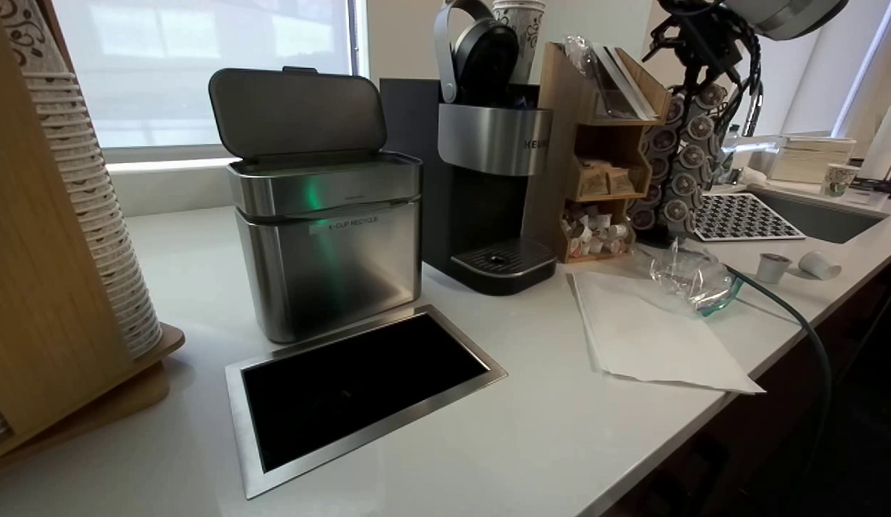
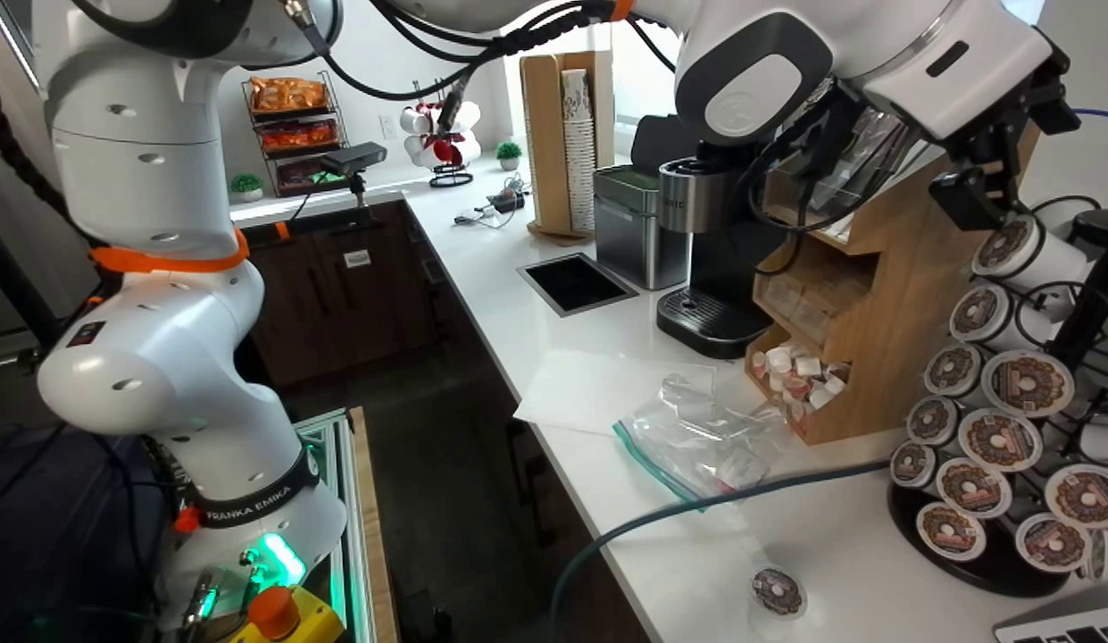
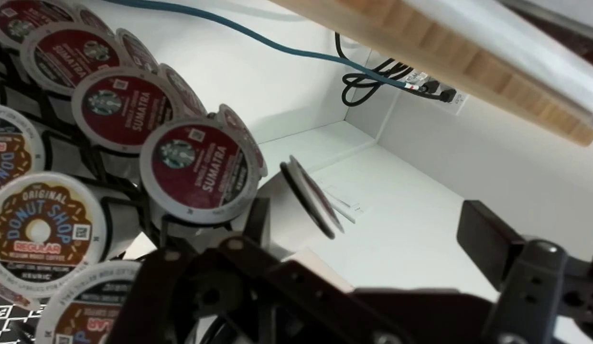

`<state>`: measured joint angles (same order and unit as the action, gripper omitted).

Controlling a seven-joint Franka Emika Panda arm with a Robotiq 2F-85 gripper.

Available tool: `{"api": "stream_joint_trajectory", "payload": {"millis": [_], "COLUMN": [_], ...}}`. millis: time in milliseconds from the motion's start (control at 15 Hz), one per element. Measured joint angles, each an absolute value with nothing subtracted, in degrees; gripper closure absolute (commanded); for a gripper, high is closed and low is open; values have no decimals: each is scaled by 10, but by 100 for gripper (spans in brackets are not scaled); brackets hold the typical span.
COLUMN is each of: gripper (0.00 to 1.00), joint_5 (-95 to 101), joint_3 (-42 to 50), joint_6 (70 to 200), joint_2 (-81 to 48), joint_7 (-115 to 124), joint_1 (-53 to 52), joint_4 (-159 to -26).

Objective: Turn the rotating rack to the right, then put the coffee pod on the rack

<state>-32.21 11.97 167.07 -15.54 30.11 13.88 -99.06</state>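
The rotating rack, a dark wire tower with columns of pods, stands on the counter; its round black base [image 2: 1009, 576] shows in an exterior view. In an exterior view a coffee pod [image 1: 773, 267] stands upright on the counter, with a white pod [image 1: 820, 266] on its side nearby; a loose pod [image 2: 778, 592] also shows in an exterior view. My gripper [image 3: 372, 229] is open at the rack's upper part. In the wrist view its left finger overlaps the gap between a Sumatra pod [image 3: 198, 169] and a side-on pod [image 3: 286, 210]. Whether it touches them I cannot tell.
A wooden organiser [image 2: 902, 357] stands beside the rack, with the coffee machine [image 2: 714, 335] beyond it. A clear plastic bag [image 2: 696, 429], white paper [image 2: 571, 393] and a teal cable [image 2: 678, 511] lie on the counter. A black-and-white board [image 1: 747, 217] and sink [image 1: 818, 215] are behind.
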Motion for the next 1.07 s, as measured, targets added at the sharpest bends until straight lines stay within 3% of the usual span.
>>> {"api": "stream_joint_trajectory", "payload": {"millis": [1067], "gripper": [0], "joint_5": [-329], "joint_3": [125], "joint_6": [1696], "joint_2": [-135], "joint_7": [381], "joint_1": [135], "joint_4": [-973]}}
